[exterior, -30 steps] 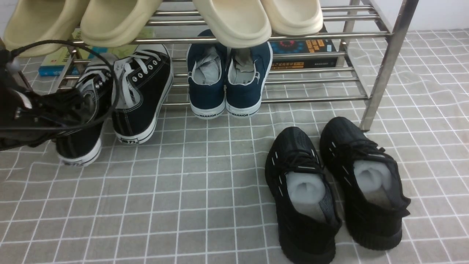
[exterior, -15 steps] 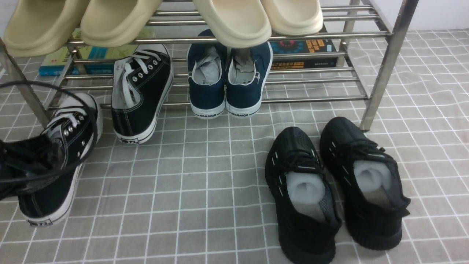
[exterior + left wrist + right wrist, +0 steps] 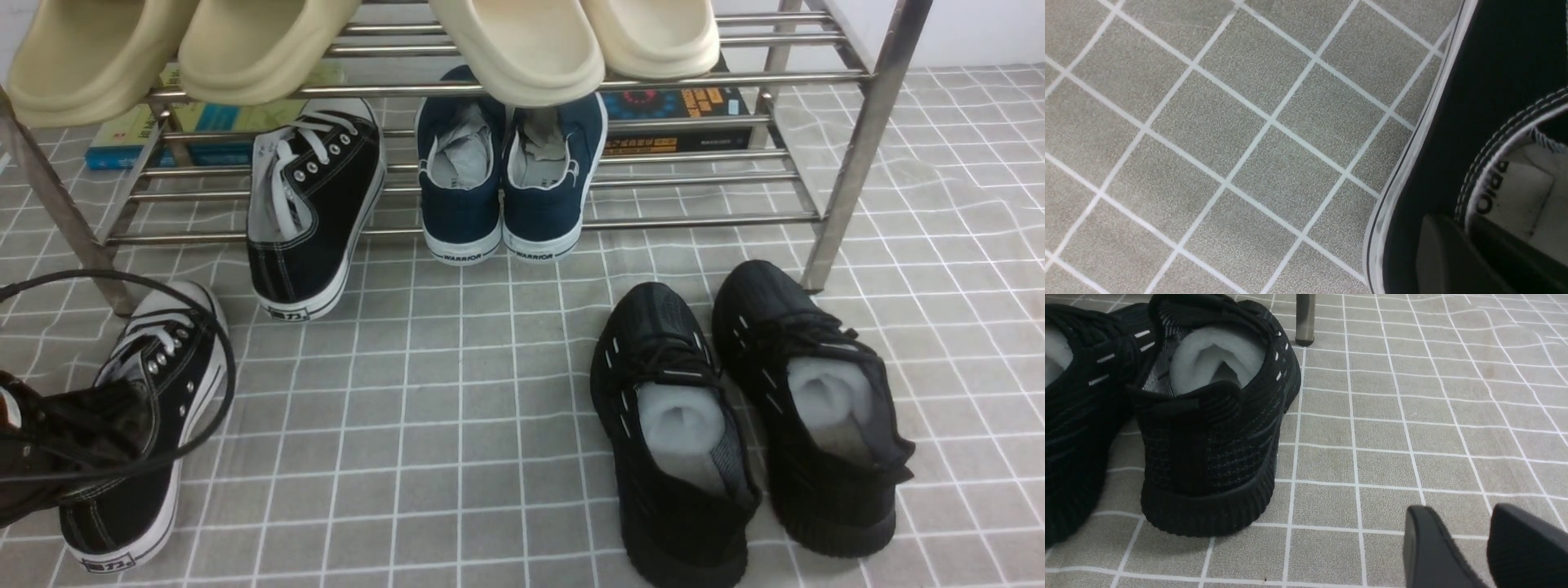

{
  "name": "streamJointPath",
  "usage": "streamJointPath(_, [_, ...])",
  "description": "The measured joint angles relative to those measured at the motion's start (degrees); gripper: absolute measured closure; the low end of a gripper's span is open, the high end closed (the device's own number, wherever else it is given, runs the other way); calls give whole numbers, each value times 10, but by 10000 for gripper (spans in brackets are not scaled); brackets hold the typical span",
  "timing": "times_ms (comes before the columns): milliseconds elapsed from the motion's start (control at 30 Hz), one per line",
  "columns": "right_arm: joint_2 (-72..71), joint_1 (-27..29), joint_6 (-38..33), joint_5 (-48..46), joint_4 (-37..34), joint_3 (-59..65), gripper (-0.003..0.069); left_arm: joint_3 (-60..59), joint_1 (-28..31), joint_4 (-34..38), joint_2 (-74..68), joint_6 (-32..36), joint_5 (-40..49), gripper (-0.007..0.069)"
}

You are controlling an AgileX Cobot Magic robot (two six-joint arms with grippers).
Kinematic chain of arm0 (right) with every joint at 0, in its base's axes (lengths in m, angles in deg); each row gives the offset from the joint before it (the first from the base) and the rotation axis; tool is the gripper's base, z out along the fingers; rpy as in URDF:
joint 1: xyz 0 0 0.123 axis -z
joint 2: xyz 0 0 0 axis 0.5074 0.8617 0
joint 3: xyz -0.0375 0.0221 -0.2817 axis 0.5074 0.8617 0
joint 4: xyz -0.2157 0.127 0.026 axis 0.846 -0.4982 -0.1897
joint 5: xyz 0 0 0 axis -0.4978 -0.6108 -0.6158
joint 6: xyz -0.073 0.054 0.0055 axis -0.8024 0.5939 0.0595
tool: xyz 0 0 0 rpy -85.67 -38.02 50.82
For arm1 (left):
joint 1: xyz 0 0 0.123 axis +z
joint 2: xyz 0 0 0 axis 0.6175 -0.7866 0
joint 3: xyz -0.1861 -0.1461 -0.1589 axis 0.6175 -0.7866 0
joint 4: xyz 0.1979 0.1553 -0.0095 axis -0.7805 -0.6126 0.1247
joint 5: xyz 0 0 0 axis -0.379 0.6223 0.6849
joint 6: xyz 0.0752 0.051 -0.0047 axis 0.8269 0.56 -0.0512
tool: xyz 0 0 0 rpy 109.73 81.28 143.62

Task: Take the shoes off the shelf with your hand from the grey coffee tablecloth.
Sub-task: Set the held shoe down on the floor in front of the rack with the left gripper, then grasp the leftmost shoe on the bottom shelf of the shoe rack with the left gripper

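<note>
Fingers point(image 3: 1437, 261) of my left pincer point(image 3: 1457, 226) straddle the heel rim of one canvas shoe point(image 3: 163, 384), one finger outside the black heel and one inside against the white lining. I cannot tell whether they are clenched on that rim or already loosening; either way the rim sits between them. A second ago this shoe hung at the front of the rack point(image 3: 694, 219), tight beside its partner. Since then I have carried it near and left, and now it lies sole-down on the checked grey cloth point(image 3: 457, 425), toe pointing far and close beside the rack's left leg. My looping cable point(image 3: 224, 359) arcs over its laces. I judge that one shoe of the pair is off the rack, and only letting go remains for it.

The other canvas shoe point(image 3: 314, 204) sits where it was: toe up on the lower rods, heel tipped down onto the cloth, just left of the navy slip-ons point(image 3: 502, 180). That one looks like my next fetch.

My right pincer point(image 3: 1486, 547) hangs released and empty, low over bare cloth, just right of the black knit sneakers point(image 3: 1208, 428), which stand on the cloth near the rack's right leg.
</note>
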Motion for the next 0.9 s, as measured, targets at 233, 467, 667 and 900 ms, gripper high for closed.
streamJointPath(233, [0,0,0,0,0,0,420,68,0,-4,9,38,36,330])
streamJointPath(467, [0,0,0,0,0,0,420,186,-26,84,-20,117,40,172])
streamJointPath(667, [0,0,0,0,0,0,420,318,-79,164,-124,197,37,161])
streamJointPath(900, [0,0,0,0,0,0,420,355,-80,197,-201,199,28,161])
